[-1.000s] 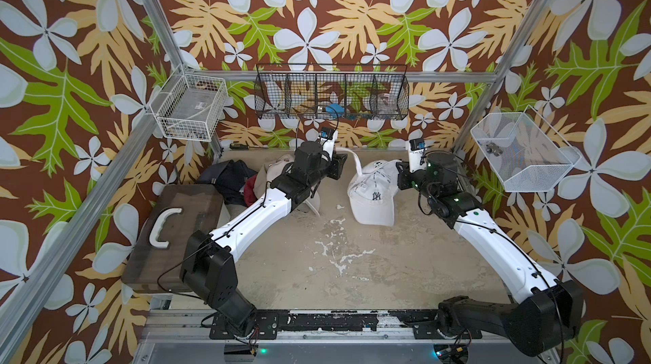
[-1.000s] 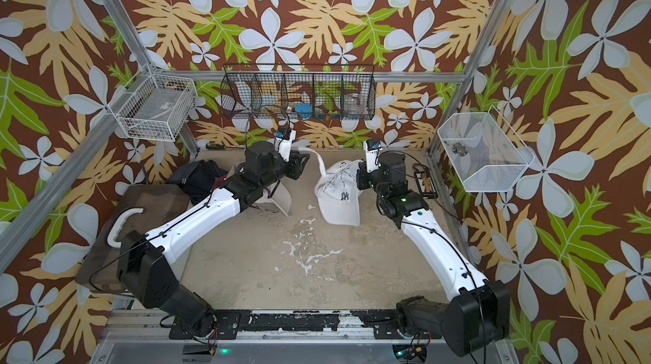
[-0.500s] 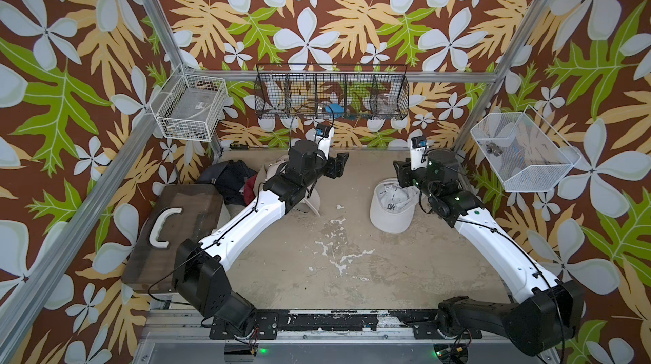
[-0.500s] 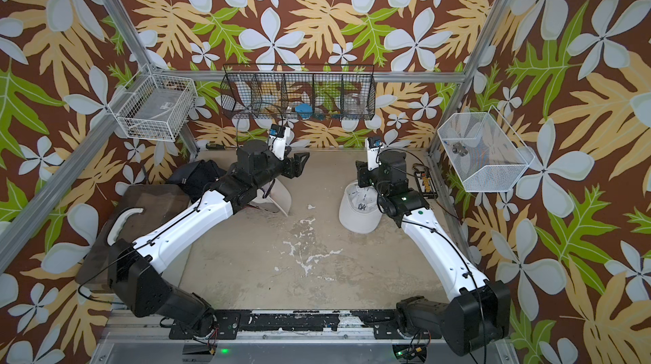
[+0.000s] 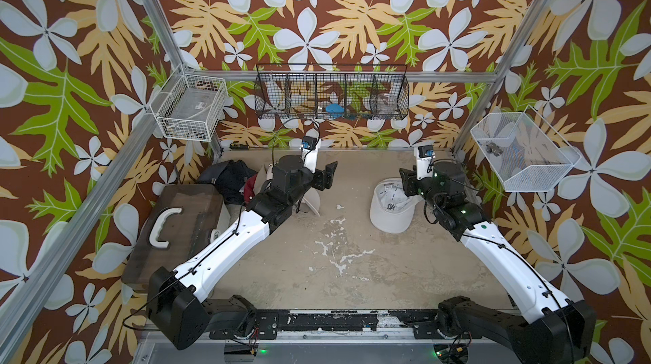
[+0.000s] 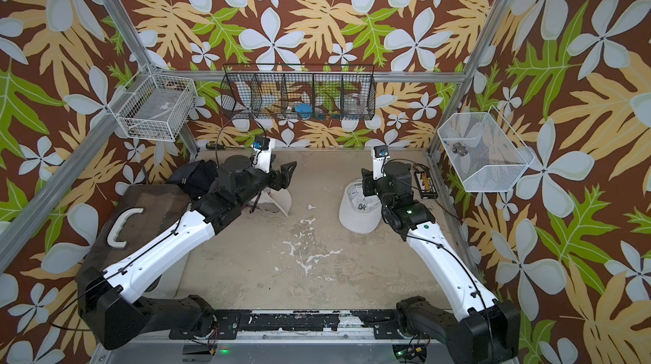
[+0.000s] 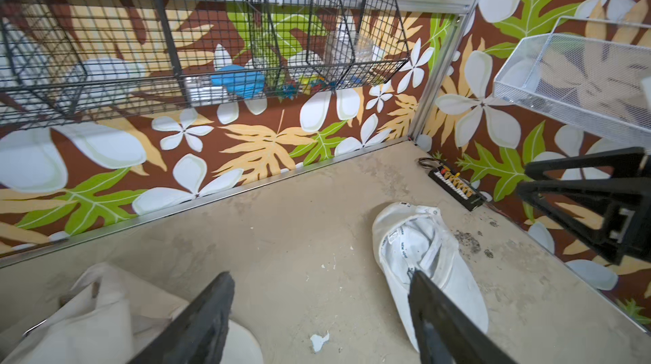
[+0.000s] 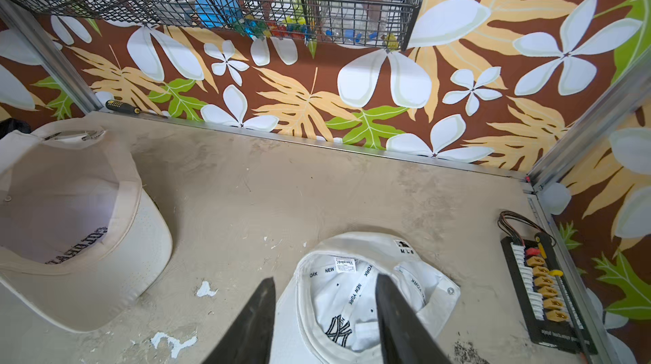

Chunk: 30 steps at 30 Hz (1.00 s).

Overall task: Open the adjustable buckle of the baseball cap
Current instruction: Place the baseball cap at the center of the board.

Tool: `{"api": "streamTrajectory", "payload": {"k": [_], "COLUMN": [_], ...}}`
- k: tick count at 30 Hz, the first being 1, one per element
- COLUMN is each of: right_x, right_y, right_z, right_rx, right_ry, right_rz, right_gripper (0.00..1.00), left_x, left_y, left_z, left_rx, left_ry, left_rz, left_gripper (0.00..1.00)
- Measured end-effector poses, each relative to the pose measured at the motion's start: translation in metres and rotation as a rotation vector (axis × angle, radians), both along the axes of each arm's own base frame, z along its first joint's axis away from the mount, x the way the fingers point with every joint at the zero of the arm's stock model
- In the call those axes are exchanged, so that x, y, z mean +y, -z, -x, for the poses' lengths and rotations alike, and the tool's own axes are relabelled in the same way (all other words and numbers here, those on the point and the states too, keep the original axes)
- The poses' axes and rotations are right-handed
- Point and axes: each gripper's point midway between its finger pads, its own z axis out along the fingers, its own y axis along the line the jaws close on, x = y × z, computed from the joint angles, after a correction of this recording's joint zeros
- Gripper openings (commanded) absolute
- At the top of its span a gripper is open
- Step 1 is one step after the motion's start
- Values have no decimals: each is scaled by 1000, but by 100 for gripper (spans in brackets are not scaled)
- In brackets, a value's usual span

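Item: white baseball cap (image 5: 390, 209), crown down and hollow up, on the table (image 5: 352, 260) toward the right side. Long axis: brim toward the robot's base, back rim with its small black label toward the rear wall. Fastening: buckle not made out in any view; judged to sit at that far rim. Nearer claw: right gripper (image 8: 324, 279), jaws apart, empty, poised directly over the hollow. Farther claw: left gripper (image 5: 330, 170), jaws wide apart, empty, well apart from the item, near a beige cap (image 8: 70, 225). Coming move, judged: right arm reaches forward and down to the far rim; left stays on its own side.
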Motion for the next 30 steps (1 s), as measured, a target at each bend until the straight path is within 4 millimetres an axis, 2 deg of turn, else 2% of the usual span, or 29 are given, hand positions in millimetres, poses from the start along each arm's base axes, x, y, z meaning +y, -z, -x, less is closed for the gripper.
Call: {"api": "streamTrajectory", "payload": {"k": [4, 7, 11, 15, 16, 17, 23, 25, 30], "right_x": [-13, -27, -54, -72, -77, -81, -90, -92, -95], "right_y": [15, 34, 72, 115, 126, 137, 189, 196, 198], "right_z": [9, 14, 26, 43, 46, 50, 64, 65, 66], "right_rx": [4, 20, 51, 79, 93, 104, 168, 168, 118], "right_ry": [45, 97, 188, 265, 287, 309, 346, 354, 369], "right_rz": [22, 43, 68, 107, 119, 123, 141, 147, 146], "right_gripper": [56, 57, 63, 71, 80, 99, 100, 100, 100], "left_x": [33, 67, 122, 157, 166, 175, 199, 207, 218], "left_y": [23, 44, 78, 114, 121, 127, 165, 172, 199], "left_z": [10, 14, 13, 18, 19, 20, 22, 18, 13], "left_rx": [-7, -15, 4, 48, 55, 59, 89, 103, 154], "left_ry": [-115, -244, -435, -554, -588, -622, -690, -716, -729], "left_rz": [-20, -40, -71, -127, -139, -150, -255, -270, -313], "left_gripper": [89, 91, 94, 97, 99, 100, 100, 100, 100]}}
